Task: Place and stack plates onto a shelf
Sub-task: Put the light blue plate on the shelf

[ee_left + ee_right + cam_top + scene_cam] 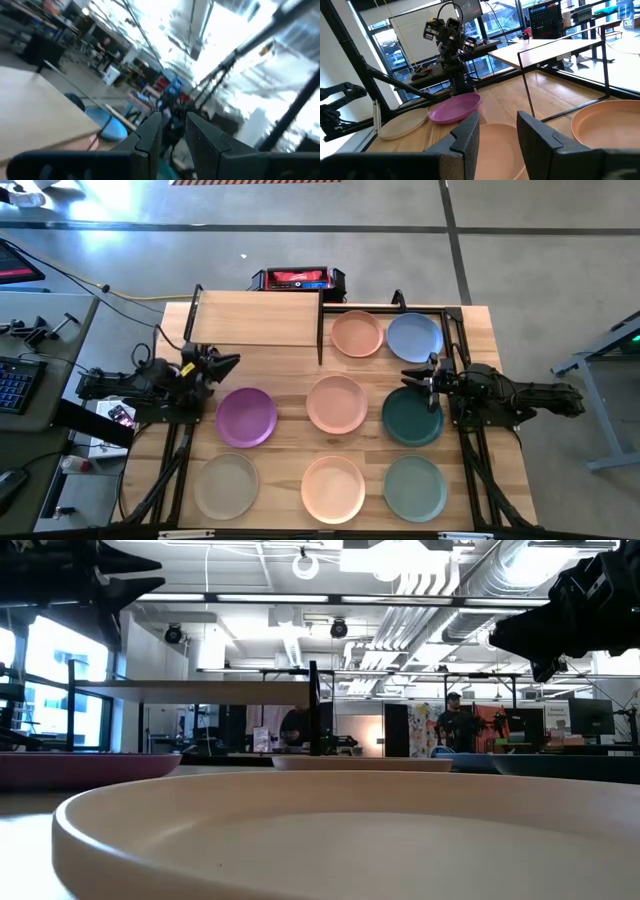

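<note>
On the slatted tabletop [290, 385] in front of the empty shelf [258, 318], eight round matte plates lie singly, the purple plate [246, 417] nearest the left gripper [228, 363]. Both the left and right gripper [418, 378] hover with fingers parted, holding nothing. Shallow raised rims give little to grip; a plate could slip or strike the shelf's thin black frame

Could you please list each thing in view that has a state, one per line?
shelf: bare, no plate on it
purple plate: flat on the table, unstacked
dark teal plate: flat on the table, partly under the right gripper
light blue plate: flat, unstacked
left gripper: open, empty, raised
right gripper: open, empty, raised
</note>
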Motion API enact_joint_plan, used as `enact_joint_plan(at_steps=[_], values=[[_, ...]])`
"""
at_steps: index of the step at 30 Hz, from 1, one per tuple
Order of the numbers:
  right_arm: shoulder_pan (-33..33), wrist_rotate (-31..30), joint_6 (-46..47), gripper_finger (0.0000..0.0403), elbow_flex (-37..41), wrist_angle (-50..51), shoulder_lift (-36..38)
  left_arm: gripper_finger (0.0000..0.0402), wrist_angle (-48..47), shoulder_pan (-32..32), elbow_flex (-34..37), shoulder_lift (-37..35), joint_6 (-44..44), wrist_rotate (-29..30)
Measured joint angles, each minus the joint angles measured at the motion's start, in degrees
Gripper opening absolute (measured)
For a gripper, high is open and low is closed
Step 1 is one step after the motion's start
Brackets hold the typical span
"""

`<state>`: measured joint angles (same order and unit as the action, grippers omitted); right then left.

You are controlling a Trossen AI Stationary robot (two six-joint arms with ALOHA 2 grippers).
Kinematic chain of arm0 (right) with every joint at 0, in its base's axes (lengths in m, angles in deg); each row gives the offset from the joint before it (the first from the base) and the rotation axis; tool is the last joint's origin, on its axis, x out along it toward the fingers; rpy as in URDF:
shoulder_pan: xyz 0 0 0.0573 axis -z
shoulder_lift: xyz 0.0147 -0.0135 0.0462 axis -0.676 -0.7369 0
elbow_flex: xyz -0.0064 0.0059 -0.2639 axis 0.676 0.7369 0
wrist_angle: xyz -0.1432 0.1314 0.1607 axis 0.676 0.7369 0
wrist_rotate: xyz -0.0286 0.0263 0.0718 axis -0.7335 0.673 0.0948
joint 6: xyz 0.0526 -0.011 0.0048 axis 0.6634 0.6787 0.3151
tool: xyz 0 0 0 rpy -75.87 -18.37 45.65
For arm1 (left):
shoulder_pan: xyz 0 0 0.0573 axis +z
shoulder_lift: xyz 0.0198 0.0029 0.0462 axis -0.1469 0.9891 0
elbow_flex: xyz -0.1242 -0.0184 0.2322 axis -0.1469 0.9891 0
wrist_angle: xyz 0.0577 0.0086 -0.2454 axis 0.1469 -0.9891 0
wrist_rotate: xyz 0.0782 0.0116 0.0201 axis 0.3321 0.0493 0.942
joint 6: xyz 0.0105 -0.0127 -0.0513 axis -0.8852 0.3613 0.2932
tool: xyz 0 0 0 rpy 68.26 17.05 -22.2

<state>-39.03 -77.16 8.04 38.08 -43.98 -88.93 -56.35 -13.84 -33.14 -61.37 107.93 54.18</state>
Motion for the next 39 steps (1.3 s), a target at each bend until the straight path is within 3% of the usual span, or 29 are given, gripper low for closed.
enact_joint_plan(at_steps=[10, 14, 18, 25, 31, 39], values=[[-0.02, -4.32, 0.03, 0.0115, -0.43, -3.08, 0.01, 0.0078, 11.75, 0.00, 0.00, 0.02, -0.02, 2.59], [0.00, -6.67, 0.00, 0.0115, -1.76, -12.24, 0.07, 0.0078, 13.29, 0.02, -0.84, 0.17, -0.01, 4.44], [0.00, -7.80, -1.87, 0.0115, -4.22, -19.41, 0.02, 0.0078, 13.27, 0.13, -3.88, 2.17, -1.80, 5.45], [0.00, -7.95, -11.36, 0.0115, -14.48, -19.22, -2.84, 0.0078, 10.68, 0.13, -13.68, 8.90, -13.09, 5.49], [0.00, -15.37, -16.91, 0.0115, -27.88, -5.44, -12.39, 0.0078, 4.56, 0.13, -24.10, 15.66, -26.98, 8.11], [1.53, -28.87, -13.58, 0.0115, -46.84, 18.56, -29.53, 0.0078, 0.43, 0.13, -34.53, 22.49, -47.54, 16.29]])
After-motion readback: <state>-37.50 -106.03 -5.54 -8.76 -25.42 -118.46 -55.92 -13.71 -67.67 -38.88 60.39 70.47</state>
